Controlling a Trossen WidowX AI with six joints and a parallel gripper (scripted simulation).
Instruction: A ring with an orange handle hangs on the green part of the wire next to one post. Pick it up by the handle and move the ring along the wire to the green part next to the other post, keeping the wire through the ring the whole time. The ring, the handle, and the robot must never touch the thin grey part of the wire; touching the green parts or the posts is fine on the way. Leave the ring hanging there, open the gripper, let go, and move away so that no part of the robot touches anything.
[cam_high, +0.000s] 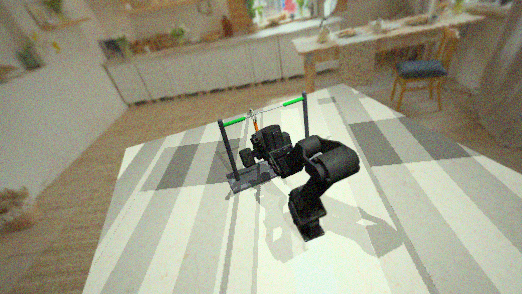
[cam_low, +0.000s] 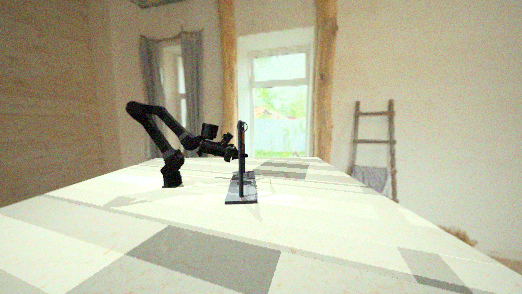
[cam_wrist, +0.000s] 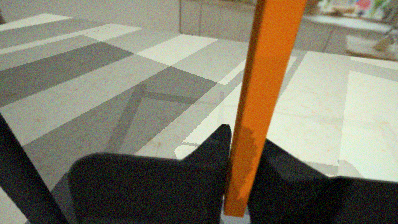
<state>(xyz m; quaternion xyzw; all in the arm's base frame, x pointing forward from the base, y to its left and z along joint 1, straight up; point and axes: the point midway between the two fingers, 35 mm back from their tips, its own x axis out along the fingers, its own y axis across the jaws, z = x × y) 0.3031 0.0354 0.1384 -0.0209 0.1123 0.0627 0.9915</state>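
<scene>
Grey and cream stripes cover the mat under my rig, with kitchen cabinets, a long table and one chair blurred behind at 12 o'clock in the top view. From the exterior view I see a window and one ladder leaning on the wall at 3 o'clock.

I have one arm. Its base sits at about 6 o'clock from the wire stand; the upper links rise, fold at the elbow and reach forward and down, so the wrist runs roughly level toward the wire. The gripper is clamped narrow on the handle; in the wrist view the two fingers press it from either side near its lower end, and the orange bar rises almost upright, leaning slightly right.

I count two posts: the left post and the right post, both on one dark base plate. Two green sections show, one beside the left post, one beside the right. The grey wire spans between them.

One ring sits on the wire just right of the left green section, at the start of the grey span. I cannot tell whether it touches the wire.
</scene>
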